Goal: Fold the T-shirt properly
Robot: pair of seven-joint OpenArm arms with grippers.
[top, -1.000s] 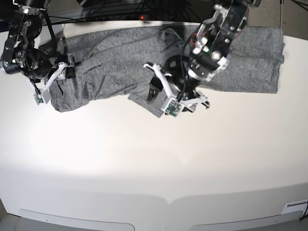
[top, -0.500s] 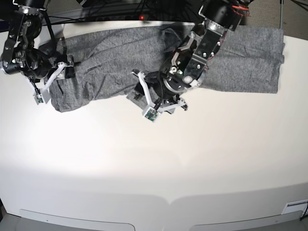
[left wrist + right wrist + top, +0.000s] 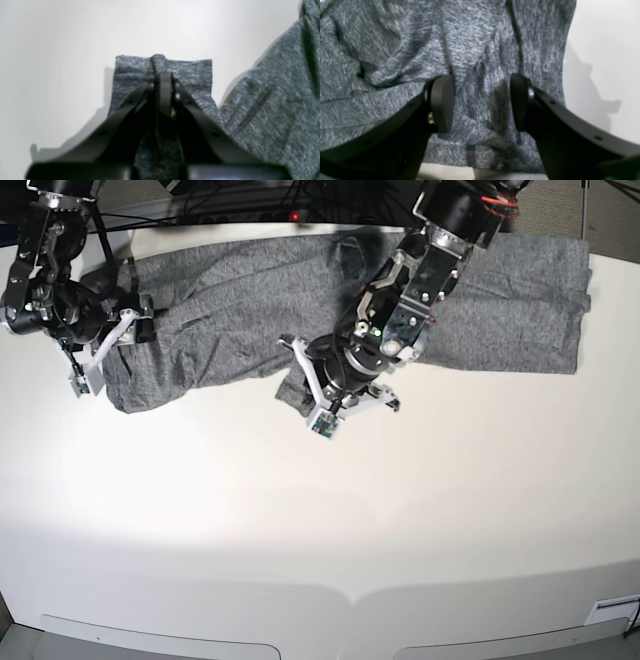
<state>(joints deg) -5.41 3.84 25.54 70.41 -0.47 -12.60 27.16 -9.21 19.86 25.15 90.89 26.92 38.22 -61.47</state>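
Observation:
The dark-grey heathered T-shirt lies spread across the back of the white table. My left gripper is shut on a sleeve cuff. In the left wrist view the gripper pinches the cuff, which bunches around the jaws just above the table, with more of the shirt to the right. My right gripper is at the shirt's left end. In the right wrist view it is open, with its pads on either side of wrinkled shirt cloth.
Dark cables and a frame run behind the table's back edge. The shirt's folded right part reaches near the table's right edge. The table's front half is bare white surface.
My left gripper has moved left and down along the sleeve end, and the cuff is now gathered in it. The right arm has not moved.

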